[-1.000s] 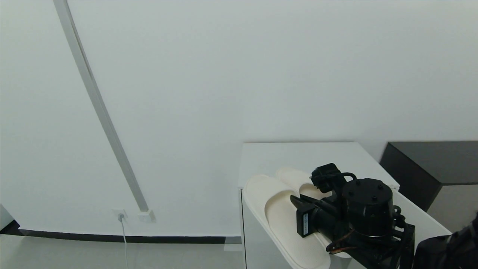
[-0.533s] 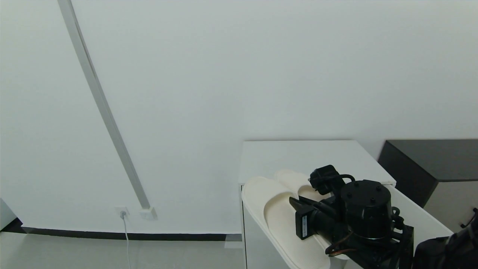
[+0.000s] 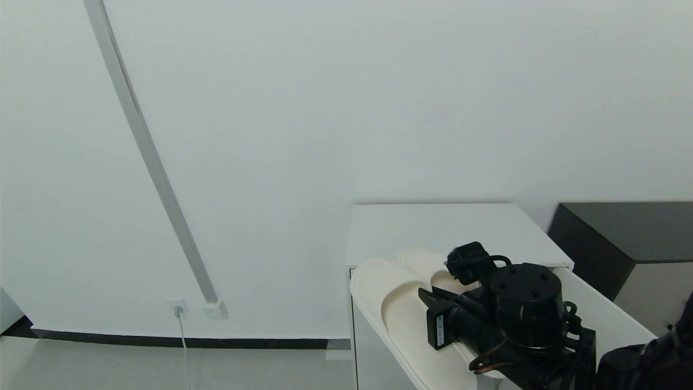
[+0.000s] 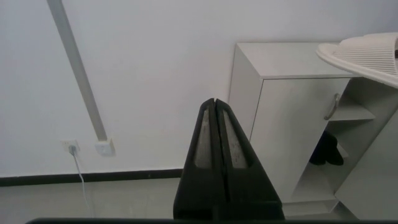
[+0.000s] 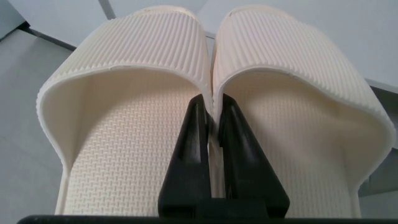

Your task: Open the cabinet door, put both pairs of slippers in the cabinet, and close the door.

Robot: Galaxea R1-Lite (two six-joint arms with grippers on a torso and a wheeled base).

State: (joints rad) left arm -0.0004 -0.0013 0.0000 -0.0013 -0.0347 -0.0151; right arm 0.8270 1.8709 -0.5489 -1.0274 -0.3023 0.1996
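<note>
My left gripper (image 4: 214, 121) hangs with its two fingers pressed flat together and nothing between them, pointed at the white wall. On that wall, farthest left, a grey cable duct (image 3: 146, 157) runs down at a slant to a wall socket (image 3: 174, 309) with a white cord (image 3: 181, 346) plugged in. To the right stands the white cabinet (image 3: 449, 227). From my left wrist I see its door (image 4: 301, 134) swung open, with shelves showing behind it and something dark (image 4: 326, 150) on one of them. My right gripper (image 5: 211, 102) is clamped on the pair of cream slippers (image 5: 143, 74). Its fingers pinch the two inner side walls together, so both slippers hang side by side with their toes pointing away from me. They are held up in the air in front of the cabinet's top front edge, toward its left corner. Farthest right, just beside the cabinet, sits a dark-topped unit (image 3: 622, 233).
</note>
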